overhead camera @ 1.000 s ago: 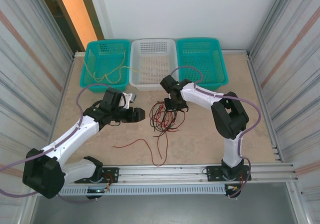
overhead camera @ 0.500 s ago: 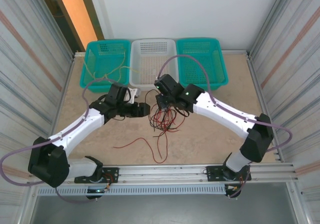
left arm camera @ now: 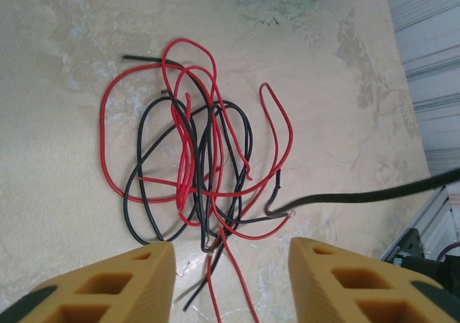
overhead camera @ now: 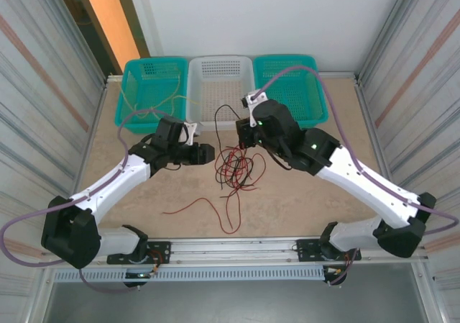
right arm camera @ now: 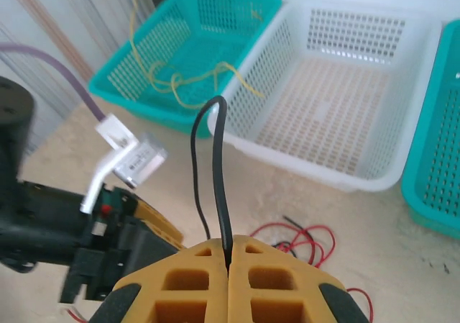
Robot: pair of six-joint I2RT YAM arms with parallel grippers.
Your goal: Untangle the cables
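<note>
Swung the right tool [overhead camera: 244, 126] up toward the white basket [overhead camera: 207, 119] over the last second, pinched tight on one black cable [overhead camera: 224, 113], drawing it out of the red-and-black tangle [overhead camera: 234, 168] on the desk [overhead camera: 302, 193]. Nudged the left tool [overhead camera: 206, 154] closer, half open and empty, beside that tangle. Likely close to freeing one strand.

the right end effector [overhead camera: 246, 130] has lifted a black cable [overhead camera: 228, 109] off the bundle [overhead camera: 234, 169].

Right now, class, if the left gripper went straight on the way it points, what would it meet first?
The left gripper points at the red and black cables tangled on the table; it would probably meet those strands first, though its height above them is unclear.
</note>
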